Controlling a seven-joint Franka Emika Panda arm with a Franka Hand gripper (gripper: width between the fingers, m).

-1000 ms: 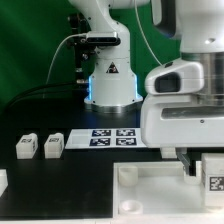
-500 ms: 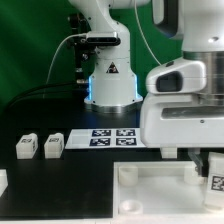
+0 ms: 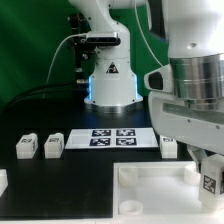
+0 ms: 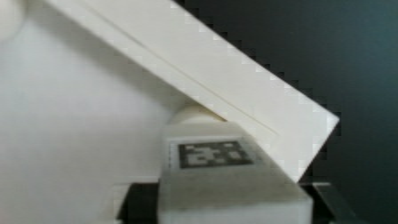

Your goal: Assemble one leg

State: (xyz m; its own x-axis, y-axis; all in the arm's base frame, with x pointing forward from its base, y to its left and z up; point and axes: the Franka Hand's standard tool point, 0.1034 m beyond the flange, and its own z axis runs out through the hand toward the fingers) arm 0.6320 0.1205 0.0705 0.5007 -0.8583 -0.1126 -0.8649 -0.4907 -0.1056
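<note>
Gripper (image 3: pixel 208 176) is clenched on the leg (image 3: pixel 211 181). In the wrist view the block sits pinched between the two dark fingers (image 4: pixel 139 203), with its tag (image 4: pixel 214 155) facing the camera.

The task's piece is therefore already in the grasp, low at the exterior view's right, over the right-hand part of the large white panel (image 3: pixel 150 188). I judge its long axis to run along the fingers, roughly upright, rounded end toward the panel. That end stands in the panel, at the corner socket. The coming move turns the leg to screw it into that socket. There is only one arm, so no nearer one to choose.

No writing is legible. The leg tags and marker board (image 3: pixel 112 137) show only black-and-white square patterns. The warning triangle (image 3: pixel 112 70) on the arm base (image 3: pixel 110 90) is too small to read.
</note>
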